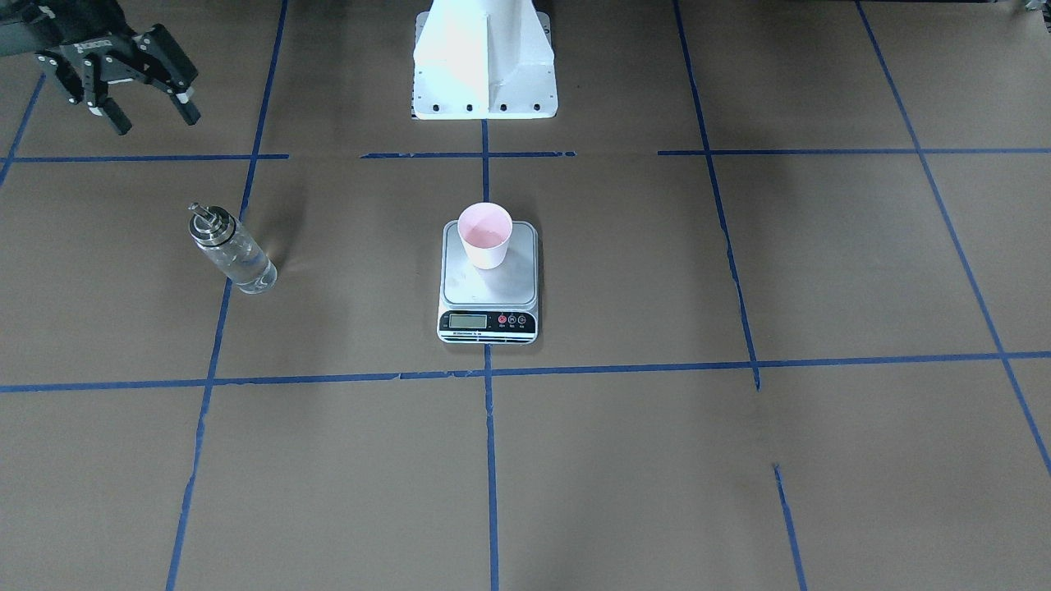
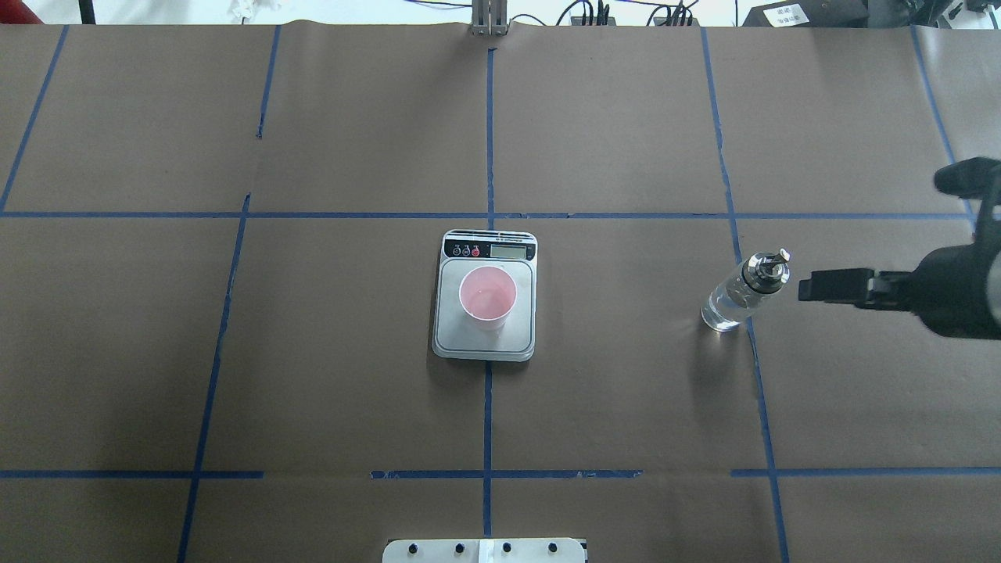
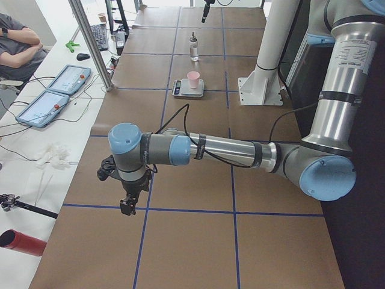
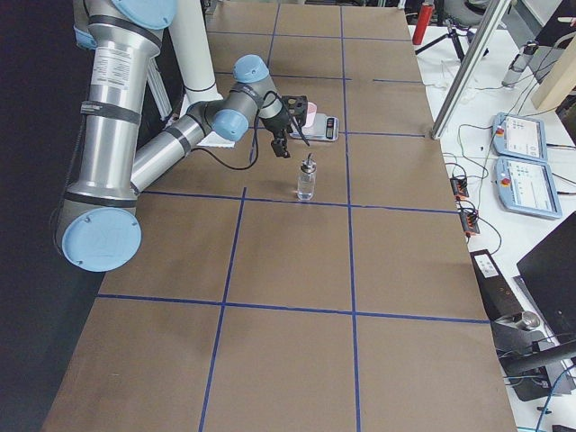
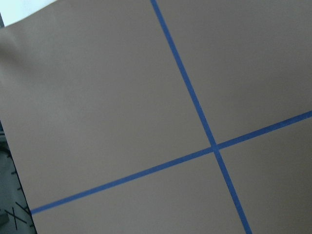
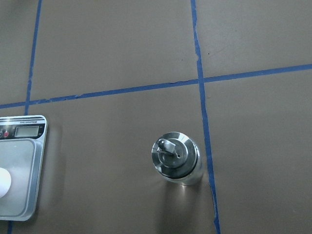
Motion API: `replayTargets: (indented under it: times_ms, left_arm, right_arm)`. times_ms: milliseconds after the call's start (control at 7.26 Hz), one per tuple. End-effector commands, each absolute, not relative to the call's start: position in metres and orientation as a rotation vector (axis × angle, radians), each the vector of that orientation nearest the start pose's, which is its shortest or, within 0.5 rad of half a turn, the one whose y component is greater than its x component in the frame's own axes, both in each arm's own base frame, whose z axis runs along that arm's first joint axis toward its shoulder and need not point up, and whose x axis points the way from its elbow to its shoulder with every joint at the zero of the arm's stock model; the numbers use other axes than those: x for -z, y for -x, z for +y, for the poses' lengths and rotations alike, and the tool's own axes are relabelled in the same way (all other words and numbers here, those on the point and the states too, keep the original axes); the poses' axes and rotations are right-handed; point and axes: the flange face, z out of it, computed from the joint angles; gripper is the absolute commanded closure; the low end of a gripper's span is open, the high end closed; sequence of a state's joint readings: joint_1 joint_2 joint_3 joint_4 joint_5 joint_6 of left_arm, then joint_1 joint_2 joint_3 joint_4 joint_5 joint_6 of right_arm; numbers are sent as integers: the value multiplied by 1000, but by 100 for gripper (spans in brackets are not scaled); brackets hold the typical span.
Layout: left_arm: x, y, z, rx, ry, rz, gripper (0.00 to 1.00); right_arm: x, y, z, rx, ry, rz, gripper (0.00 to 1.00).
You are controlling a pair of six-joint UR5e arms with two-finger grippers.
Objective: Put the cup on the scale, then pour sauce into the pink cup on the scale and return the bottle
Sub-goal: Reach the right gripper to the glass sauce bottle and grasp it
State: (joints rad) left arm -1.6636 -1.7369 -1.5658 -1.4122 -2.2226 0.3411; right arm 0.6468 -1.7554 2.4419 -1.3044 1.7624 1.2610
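Right gripper (image 1: 156,121), jaws apart and empty, raised just outboard of the upright bottle (image 1: 232,250), with scale (image 1: 489,289) and cup (image 1: 485,236) farther inboard along the same line; left arm (image 3: 222,150) well apart.

Cup (image 1: 485,235) on scale (image 1: 493,287); bottle (image 1: 232,250) standing apart; right pincer (image 1: 156,123) spread, empty.

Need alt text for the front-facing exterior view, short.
A pale-pink cup stands on a digital kitchen scale at the centre of a brown table gridded with blue tape. A clear glass bottle stands upright at the view's left, with the right gripper open in the top-left corner, holding nothing.
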Motion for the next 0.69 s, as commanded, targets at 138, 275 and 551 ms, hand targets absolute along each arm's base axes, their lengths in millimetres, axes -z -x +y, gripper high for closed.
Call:
replayTargets:
  times_ms: [138, 275, 551]
  left_arm:
    - [-593, 121, -518, -225, -140, 695, 0]
    - [-594, 119, -514, -223, -142, 713, 0]
    - [-592, 117, -514, -229, -146, 712, 0]
  right_arm:
    - [-340, 331, -250, -294, -482, -789, 0]
    - [-365, 358, -245, -318, -563, -764, 0]
    - [-438, 399, -250, -373, -684, -791, 0]
